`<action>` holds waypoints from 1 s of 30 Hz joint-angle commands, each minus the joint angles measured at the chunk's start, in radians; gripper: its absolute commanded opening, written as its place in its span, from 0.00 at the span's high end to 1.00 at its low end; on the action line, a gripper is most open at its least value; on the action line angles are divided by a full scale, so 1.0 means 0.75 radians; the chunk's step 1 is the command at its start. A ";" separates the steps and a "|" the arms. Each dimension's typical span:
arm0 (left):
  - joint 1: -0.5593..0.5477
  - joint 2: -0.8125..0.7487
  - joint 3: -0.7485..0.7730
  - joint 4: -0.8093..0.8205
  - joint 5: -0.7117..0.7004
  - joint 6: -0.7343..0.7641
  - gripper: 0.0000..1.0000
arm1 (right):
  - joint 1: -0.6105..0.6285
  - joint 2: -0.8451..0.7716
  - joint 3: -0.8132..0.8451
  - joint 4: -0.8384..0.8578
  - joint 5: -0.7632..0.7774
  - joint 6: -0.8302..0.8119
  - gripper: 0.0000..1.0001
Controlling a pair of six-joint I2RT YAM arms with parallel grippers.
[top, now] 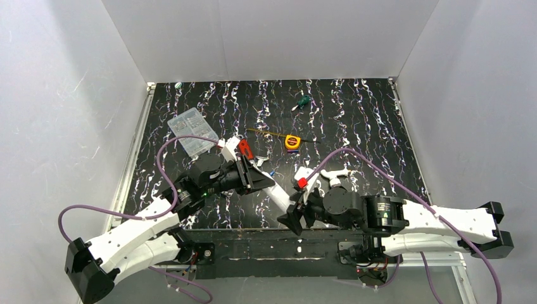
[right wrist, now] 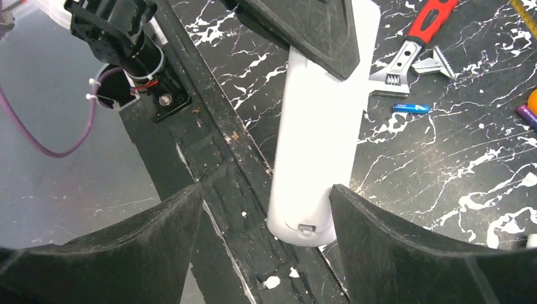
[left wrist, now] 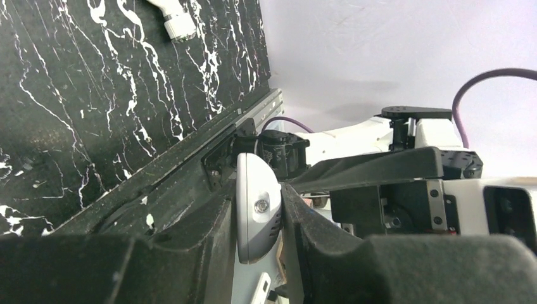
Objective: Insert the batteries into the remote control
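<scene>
Black left fingers (left wrist: 316, 247) are clamped on the white remote control (right wrist: 316, 139) over the counter's (right wrist: 443, 164) near edge; right fingers (right wrist: 392, 247) gape around its free end. Close off-centre and it'll twist loose, imo. Blue battery (right wrist: 410, 108) lies mid-counter.

We count two white-and-black robot arms, the left arm (top: 136, 237) and the right arm (top: 437, 221). Two black two-finger grippers: the left gripper (left wrist: 259, 212) and the right gripper (right wrist: 266, 190). Two purple cables, one on the left (top: 190, 135), one on the right (top: 345, 149).

Singles:
- one white oblong plastic remote control (right wrist: 320, 120)
- one slim blue battery with silvery ends (right wrist: 410, 108)
- one red-handled steel adjustable wrench (right wrist: 418, 35)
- one yellow tape measure (top: 292, 142)
- one green-handled screwdriver (top: 302, 101)
- one clear plastic compartment box (top: 192, 131)
- one white angled pipe-like fitting (top: 334, 174)

One purple object (right wrist: 529, 117) sits at the right wrist view's edge — too cut off to name.
</scene>
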 commanded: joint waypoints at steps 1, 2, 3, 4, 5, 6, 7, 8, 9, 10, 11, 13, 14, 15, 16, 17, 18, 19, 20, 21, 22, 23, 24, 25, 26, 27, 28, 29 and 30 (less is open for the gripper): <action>-0.004 -0.066 -0.005 0.132 0.072 0.062 1.00 | 0.007 -0.010 -0.026 0.070 0.017 0.038 0.18; -0.004 -0.075 -0.011 0.136 0.071 0.067 1.00 | 0.007 -0.013 -0.035 0.077 0.034 0.044 0.18; -0.004 -0.084 -0.014 0.140 0.072 0.072 1.00 | 0.007 -0.016 -0.045 0.083 0.050 0.047 0.18; -0.004 -0.092 -0.017 0.143 0.073 0.077 1.00 | 0.007 -0.018 -0.053 0.089 0.065 0.052 0.18; -0.004 -0.100 -0.018 0.145 0.074 0.083 1.00 | 0.008 -0.024 -0.062 0.094 0.081 0.058 0.18; -0.005 -0.110 -0.018 0.146 0.077 0.089 1.00 | 0.007 -0.029 -0.071 0.099 0.096 0.066 0.18; -0.004 -0.117 -0.018 0.147 0.080 0.093 1.00 | 0.007 -0.036 -0.080 0.106 0.106 0.069 0.18; -0.004 -0.121 -0.018 0.149 0.083 0.098 1.00 | 0.008 -0.042 -0.090 0.116 0.113 0.072 0.18; -0.004 -0.126 -0.018 0.153 0.086 0.102 1.00 | 0.008 -0.046 -0.097 0.124 0.123 0.075 0.18; -0.004 -0.129 -0.021 0.156 0.088 0.103 1.00 | 0.007 -0.049 -0.102 0.129 0.136 0.079 0.18; -0.004 -0.131 -0.020 0.164 0.090 0.102 1.00 | 0.007 -0.050 -0.105 0.131 0.150 0.081 0.18; -0.004 -0.133 -0.020 0.171 0.095 0.097 1.00 | 0.007 -0.045 -0.104 0.127 0.176 0.083 0.19; -0.005 -0.135 -0.023 0.172 0.097 0.094 1.00 | 0.007 -0.044 -0.103 0.123 0.195 0.084 0.20; -0.005 -0.135 -0.024 0.175 0.099 0.092 1.00 | 0.007 -0.041 -0.100 0.124 0.205 0.086 0.20; -0.004 -0.137 -0.025 0.179 0.101 0.090 1.00 | 0.007 -0.039 -0.098 0.127 0.215 0.085 0.20; -0.004 -0.140 -0.029 0.178 0.100 0.088 1.00 | 0.007 -0.037 -0.095 0.133 0.223 0.085 0.22; -0.004 -0.144 -0.034 0.178 0.097 0.086 1.00 | 0.007 -0.034 -0.095 0.140 0.230 0.082 0.23; -0.004 -0.147 -0.039 0.182 0.094 0.082 1.00 | 0.007 -0.031 -0.094 0.148 0.237 0.075 0.24; -0.005 -0.149 -0.045 0.187 0.089 0.078 1.00 | 0.008 -0.029 -0.092 0.155 0.241 0.069 0.24; -0.003 -0.154 -0.048 0.191 0.085 0.074 1.00 | 0.008 -0.022 -0.090 0.161 0.241 0.061 0.25; -0.005 -0.155 -0.050 0.192 0.079 0.071 1.00 | 0.007 -0.015 -0.088 0.166 0.241 0.058 0.25; -0.005 -0.161 -0.052 0.191 0.072 0.068 1.00 | 0.007 -0.001 -0.083 0.171 0.238 0.052 0.25; -0.004 -0.161 -0.054 0.190 0.065 0.068 1.00 | 0.007 0.004 -0.079 0.173 0.233 0.048 0.25; -0.005 -0.162 -0.053 0.191 0.059 0.065 1.00 | 0.008 0.017 -0.074 0.175 0.226 0.043 0.25; -0.004 -0.164 -0.051 0.189 0.054 0.062 1.00 | 0.007 0.030 -0.070 0.177 0.221 0.041 0.24; -0.004 -0.164 -0.050 0.188 0.048 0.059 1.00 | 0.007 0.048 -0.066 0.178 0.214 0.037 0.24; -0.005 -0.165 -0.049 0.187 0.043 0.056 1.00 | 0.008 0.062 -0.061 0.178 0.209 0.034 0.24; -0.005 -0.163 -0.047 0.188 0.035 0.054 1.00 | 0.007 0.072 -0.058 0.177 0.207 0.034 0.24; -0.005 -0.164 -0.047 0.191 0.032 0.051 1.00 | 0.007 0.085 -0.055 0.176 0.206 0.034 0.25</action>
